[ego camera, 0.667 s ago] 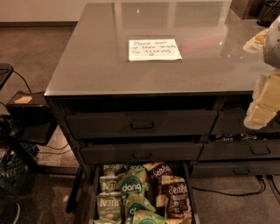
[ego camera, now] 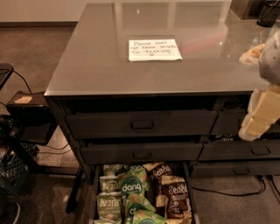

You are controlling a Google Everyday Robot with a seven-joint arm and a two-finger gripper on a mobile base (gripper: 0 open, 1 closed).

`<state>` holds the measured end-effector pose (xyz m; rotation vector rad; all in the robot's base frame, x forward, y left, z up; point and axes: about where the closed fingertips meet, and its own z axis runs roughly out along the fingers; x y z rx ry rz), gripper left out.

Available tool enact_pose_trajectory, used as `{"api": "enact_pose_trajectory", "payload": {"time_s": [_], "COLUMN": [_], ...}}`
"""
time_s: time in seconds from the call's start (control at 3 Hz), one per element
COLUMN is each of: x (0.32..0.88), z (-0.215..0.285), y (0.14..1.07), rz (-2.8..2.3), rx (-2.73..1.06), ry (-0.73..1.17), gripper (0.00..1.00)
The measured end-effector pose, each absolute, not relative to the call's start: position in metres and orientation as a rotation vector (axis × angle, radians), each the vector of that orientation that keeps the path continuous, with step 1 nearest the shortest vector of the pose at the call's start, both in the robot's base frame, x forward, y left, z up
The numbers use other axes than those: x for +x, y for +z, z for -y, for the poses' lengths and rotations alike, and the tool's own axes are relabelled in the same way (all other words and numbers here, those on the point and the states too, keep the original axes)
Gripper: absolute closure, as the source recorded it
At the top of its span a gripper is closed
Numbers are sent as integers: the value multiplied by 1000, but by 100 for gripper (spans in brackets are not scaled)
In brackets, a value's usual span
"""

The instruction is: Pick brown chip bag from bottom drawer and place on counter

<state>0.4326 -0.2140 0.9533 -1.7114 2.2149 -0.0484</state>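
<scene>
The bottom drawer [ego camera: 191,192] stands pulled open at the foot of the cabinet, packed with snack bags. A brown chip bag [ego camera: 175,199] with a white cursive logo lies at the drawer's right side, and a second dark brown bag [ego camera: 158,171] lies behind it. My gripper [ego camera: 257,120], pale yellow, hangs at the right edge of the view in front of the upper drawers. It is well above and to the right of the open drawer and holds nothing that I can see. The grey counter [ego camera: 96,61] bears a white handwritten note [ego camera: 154,49].
Green "dang" bags [ego camera: 131,186] and pale green Kettle bags [ego camera: 109,205] fill the drawer's left and middle. Two shallower drawers with handles [ego camera: 142,124] are shut above it. A black crate and cables [ego camera: 13,170] stand on the floor at left. Dark objects sit at the counter's far right corner [ego camera: 262,11].
My gripper has moved down a little at the right edge. The drawer, the bags and the note have not moved.
</scene>
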Motion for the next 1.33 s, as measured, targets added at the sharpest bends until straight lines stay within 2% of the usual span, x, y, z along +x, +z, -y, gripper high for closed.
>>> {"api": "enact_pose_trajectory", "payload": {"time_s": [0.33, 1.33], "x": [422, 400], "z": [207, 189], "y": [905, 673], "rz": [-2184, -2238], "rx": [-1695, -1605], "ry": [34, 318], "gripper": [0, 0]}}
